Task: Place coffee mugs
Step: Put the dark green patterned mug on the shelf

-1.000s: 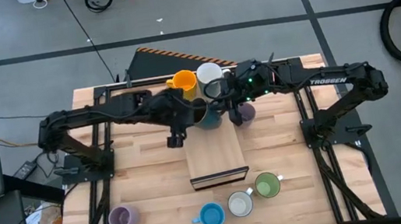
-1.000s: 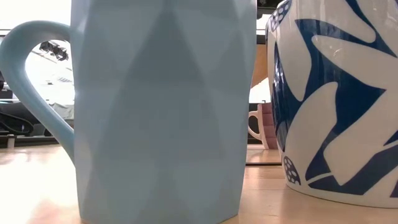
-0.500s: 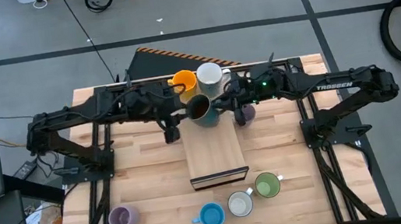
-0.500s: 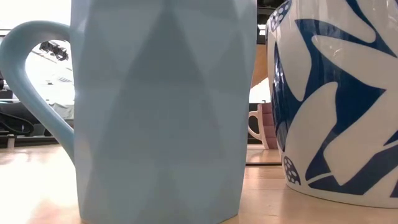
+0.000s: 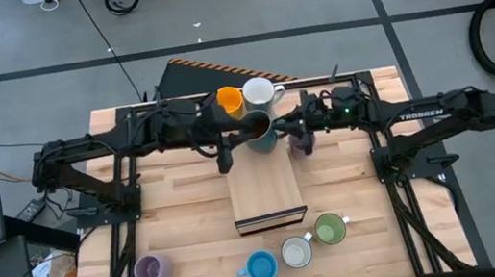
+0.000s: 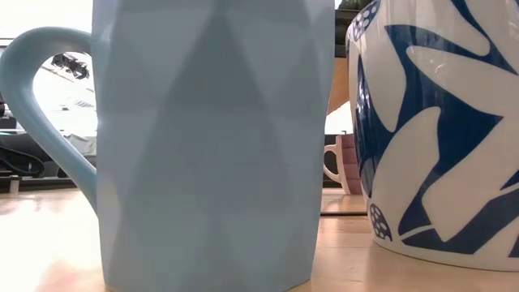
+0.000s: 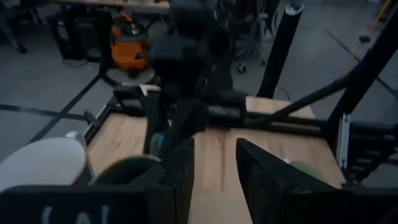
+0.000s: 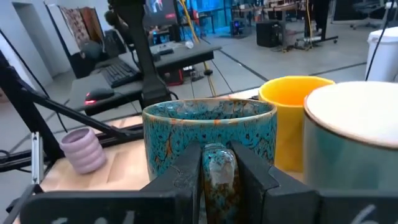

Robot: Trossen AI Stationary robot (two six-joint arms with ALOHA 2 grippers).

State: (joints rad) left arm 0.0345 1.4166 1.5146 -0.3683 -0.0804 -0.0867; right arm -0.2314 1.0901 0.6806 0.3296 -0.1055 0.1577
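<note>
White lettering reading TROSSEN runs along the right arm. The right gripper reaches level toward the table's middle, its fingers closed on the handle of the dark brown mug, teal-speckled outside. Just beyond that mug stand the orange mug and a white mug; a lavender mug sits off to one side. Opposite, the left gripper stretches in with parted fingers, almost touching the held mug.

Both arms reached to upper centre of the high view; left gripper stood parted, right gripper pinched.
</note>
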